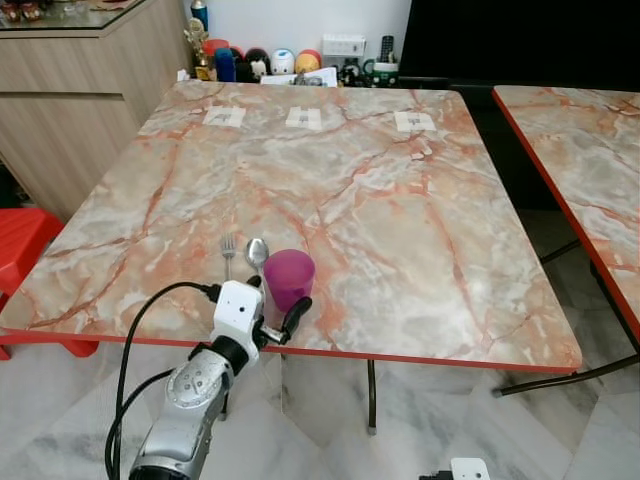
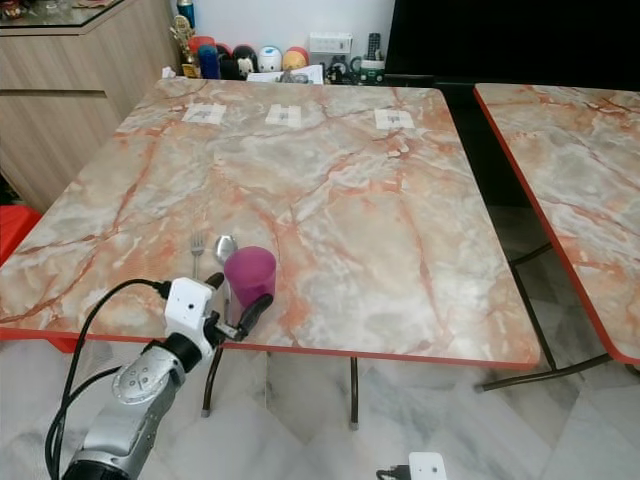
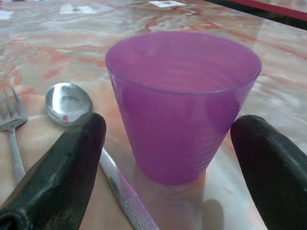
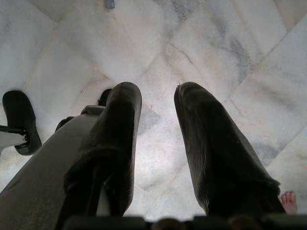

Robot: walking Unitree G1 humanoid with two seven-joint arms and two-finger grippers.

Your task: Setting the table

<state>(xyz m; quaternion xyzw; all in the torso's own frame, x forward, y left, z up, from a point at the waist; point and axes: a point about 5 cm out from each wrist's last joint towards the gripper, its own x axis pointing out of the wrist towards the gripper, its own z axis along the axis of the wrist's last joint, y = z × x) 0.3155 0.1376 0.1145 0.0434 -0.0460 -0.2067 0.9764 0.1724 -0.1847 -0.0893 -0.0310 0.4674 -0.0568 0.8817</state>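
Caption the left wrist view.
Open left hand flanks the upright purple cup, spoon and fork alongside.

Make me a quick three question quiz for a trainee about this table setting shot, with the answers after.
1. True or false: the left gripper is shut on the purple cup.
2. Which item lies nearest the cup on the marble table? A) the fork B) the spoon C) a plate
3. Fill in: the right gripper hangs over the ____.

Key
1. False. Its fingers are spread on either side of the cup, with gaps showing.
2. B. The spoon lies right beside the cup; the fork lies beyond the spoon.
3. Floor, pale marble tiles.
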